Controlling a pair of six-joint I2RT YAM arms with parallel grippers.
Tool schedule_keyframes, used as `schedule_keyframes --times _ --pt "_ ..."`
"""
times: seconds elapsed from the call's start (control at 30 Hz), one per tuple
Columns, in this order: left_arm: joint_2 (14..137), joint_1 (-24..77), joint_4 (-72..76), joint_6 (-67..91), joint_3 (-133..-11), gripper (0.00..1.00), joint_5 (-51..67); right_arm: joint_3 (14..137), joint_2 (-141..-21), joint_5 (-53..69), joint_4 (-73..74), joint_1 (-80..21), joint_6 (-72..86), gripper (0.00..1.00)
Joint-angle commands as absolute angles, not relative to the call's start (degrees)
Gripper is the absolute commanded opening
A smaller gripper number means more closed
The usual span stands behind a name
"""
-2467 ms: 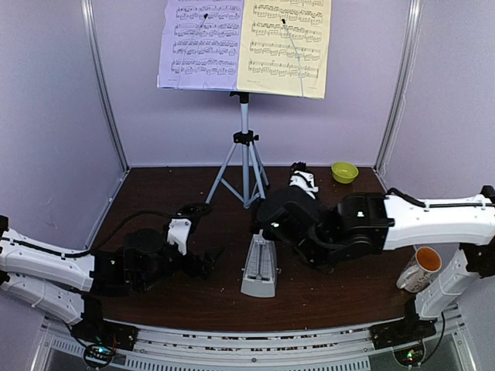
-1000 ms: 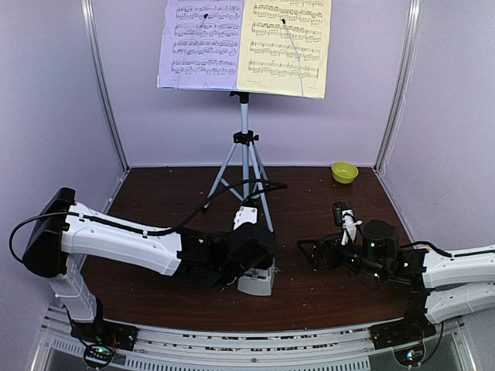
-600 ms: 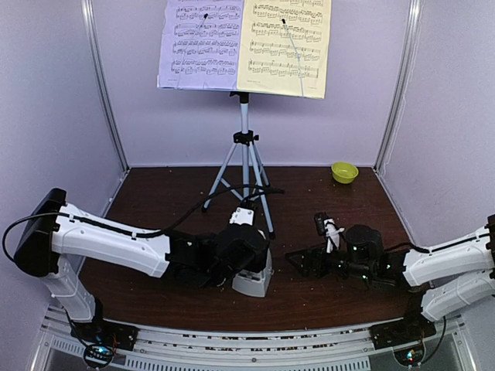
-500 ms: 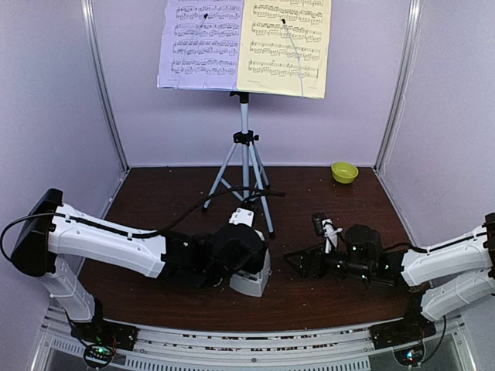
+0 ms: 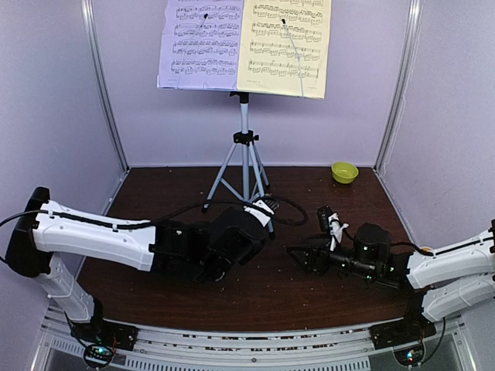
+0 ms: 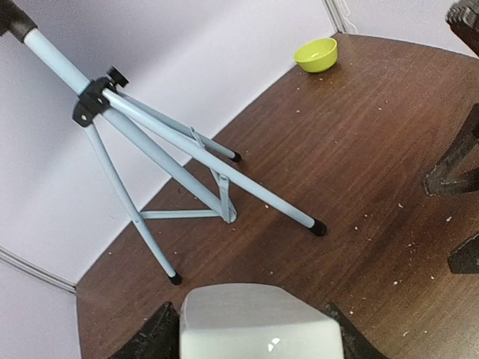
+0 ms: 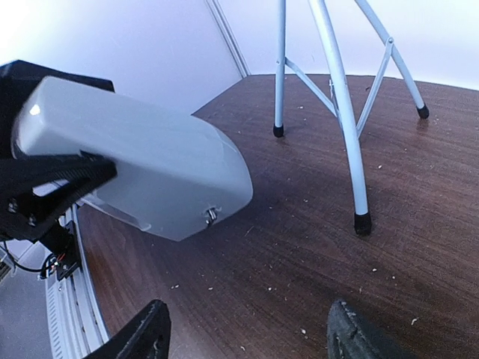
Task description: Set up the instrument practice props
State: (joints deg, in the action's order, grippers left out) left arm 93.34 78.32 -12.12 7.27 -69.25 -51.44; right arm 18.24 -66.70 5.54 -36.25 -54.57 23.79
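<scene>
The lilac page [image 5: 199,42] and pale yellow page [image 5: 285,46] stand on the music stand, hiding its desk. The silver tripod [image 5: 244,147] stands at the table's back; its legs also show in the left wrist view [image 6: 187,142] and the right wrist view [image 7: 340,97]. My left gripper [image 5: 220,261] [image 6: 254,333] is shut on the light grey metronome [image 6: 254,321] [image 7: 142,176] and holds it tilted above the table, hidden under the arm in the top view. My right gripper [image 5: 298,259] [image 7: 251,336] is open and empty, low over the table, right of the metronome.
A small green bowl [image 5: 344,171] [image 6: 316,54] sits at the back right corner. The lilac walls and metal frame posts [image 5: 104,100] close in the table on three sides. The brown tabletop [image 5: 309,301] is speckled with crumbs.
My left gripper has lifted and tilted the metronome off the table, so it no longer shows in the top view. My right gripper has shifted slightly and stays open.
</scene>
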Motion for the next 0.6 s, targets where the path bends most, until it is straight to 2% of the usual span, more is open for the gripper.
schedule_keyframes --times 0.0,0.2,0.37,0.57 --pt "90.8 78.5 -14.8 0.2 -76.6 0.0 -58.8 17.7 -66.7 -1.2 -41.5 -56.0 17.4 0.69" --pt "90.9 78.5 -22.9 2.9 -84.7 0.0 -58.8 19.6 -71.1 -7.0 -48.5 -59.6 12.5 0.62" --pt "90.8 78.5 -28.6 7.2 -90.2 0.0 -56.9 23.4 -76.1 -11.6 -51.0 -63.4 9.2 0.6" --pt "90.3 78.5 -31.5 11.1 -92.8 0.0 -54.8 26.4 -80.8 -15.7 -56.7 -66.9 6.5 0.54"
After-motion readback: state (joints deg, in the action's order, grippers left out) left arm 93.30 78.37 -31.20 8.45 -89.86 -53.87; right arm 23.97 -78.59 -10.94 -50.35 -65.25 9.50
